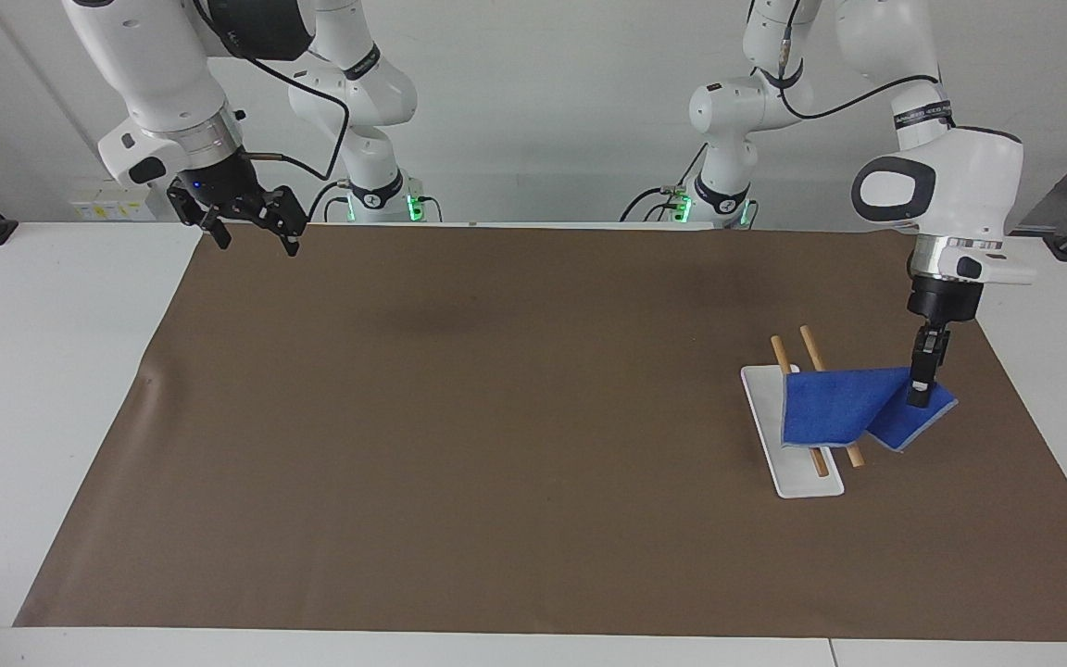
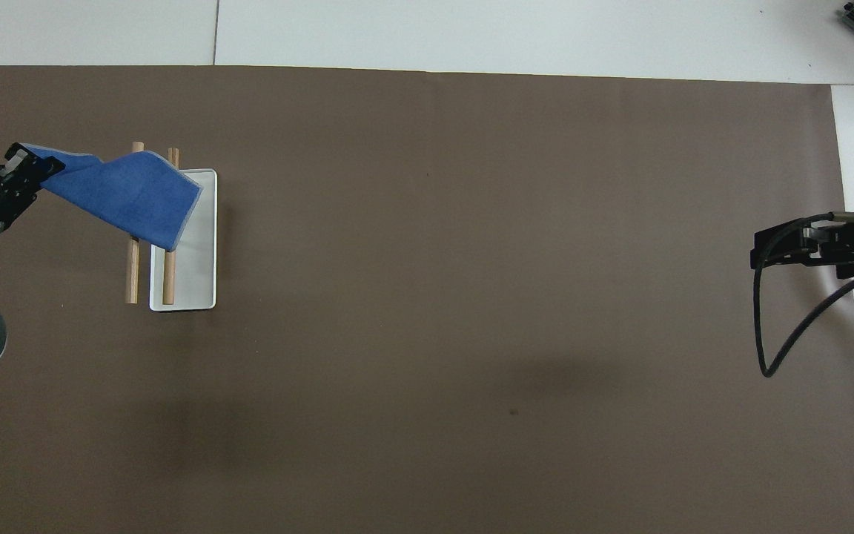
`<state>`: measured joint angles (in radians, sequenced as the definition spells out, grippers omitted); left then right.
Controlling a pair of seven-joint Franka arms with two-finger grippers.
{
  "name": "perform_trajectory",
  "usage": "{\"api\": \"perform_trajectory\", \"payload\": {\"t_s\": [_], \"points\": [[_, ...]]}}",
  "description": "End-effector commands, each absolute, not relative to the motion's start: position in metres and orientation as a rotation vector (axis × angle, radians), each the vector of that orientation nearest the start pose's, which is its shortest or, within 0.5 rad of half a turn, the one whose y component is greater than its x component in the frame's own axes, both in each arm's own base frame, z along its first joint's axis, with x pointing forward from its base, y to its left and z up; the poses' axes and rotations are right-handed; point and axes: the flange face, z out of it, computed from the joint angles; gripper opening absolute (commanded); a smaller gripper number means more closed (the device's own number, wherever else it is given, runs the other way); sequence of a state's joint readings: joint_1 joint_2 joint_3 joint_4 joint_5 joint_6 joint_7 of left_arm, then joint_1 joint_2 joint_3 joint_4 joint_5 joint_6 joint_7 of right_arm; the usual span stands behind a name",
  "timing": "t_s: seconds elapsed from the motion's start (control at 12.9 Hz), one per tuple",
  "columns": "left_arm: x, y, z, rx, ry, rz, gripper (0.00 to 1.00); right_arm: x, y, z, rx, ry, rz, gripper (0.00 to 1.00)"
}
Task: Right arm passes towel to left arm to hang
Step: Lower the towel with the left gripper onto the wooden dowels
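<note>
Left gripper [image 1: 918,398] jaws clenched on a corner of the towel [image 1: 834,419], which drapes over the two-rod rack [image 1: 811,408] toward the left arm's table end, held corner at the rack's 3 o'clock in the facing view. Right gripper [image 1: 251,236] waits with jaws released over the mat [image 1: 459,445] corner at 10 o'clock.

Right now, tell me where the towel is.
The towel is draped over the two wooden rods of the white-based rack at the left arm's end, one corner pinched in the left gripper.

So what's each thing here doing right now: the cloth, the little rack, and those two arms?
Towel: draped over the rack's rails, one corner held up.
Rack: white base flat on the mat, two wooden rails across it.
Left gripper: jaws shut on the towel's corner.
Right gripper: jaws open, empty, waiting at its own end of the table.
</note>
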<state>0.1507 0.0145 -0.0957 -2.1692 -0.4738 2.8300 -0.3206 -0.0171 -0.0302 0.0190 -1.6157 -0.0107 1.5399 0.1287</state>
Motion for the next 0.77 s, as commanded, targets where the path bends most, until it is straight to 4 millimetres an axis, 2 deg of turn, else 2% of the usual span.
{"api": "perform_trajectory", "payload": {"t_s": [0.0,0.15,0.23,0.46,0.7], "points": [[0.563,0.054,0.437,-3.108,-1.207,-0.962,0.0,0.535,-0.001,0.617,-3.146,0.167,0.062,1.0],[0.555,0.045,0.422,-3.123,-1.192,-0.907,0.0,0.535,-0.002,0.617,-3.146,0.169,0.062,1.0],[0.554,0.031,0.417,-3.142,-1.168,-0.89,0.0,0.535,-0.001,0.617,-3.146,0.167,0.062,1.0],[0.552,0.018,0.411,-3.164,-1.136,-0.864,0.0,0.535,-0.001,0.617,-3.146,0.167,0.062,1.0],[0.551,0.017,0.409,-3.17,-1.127,-0.844,0.0,0.535,-0.002,0.617,-3.146,0.169,0.062,1.0]]}}
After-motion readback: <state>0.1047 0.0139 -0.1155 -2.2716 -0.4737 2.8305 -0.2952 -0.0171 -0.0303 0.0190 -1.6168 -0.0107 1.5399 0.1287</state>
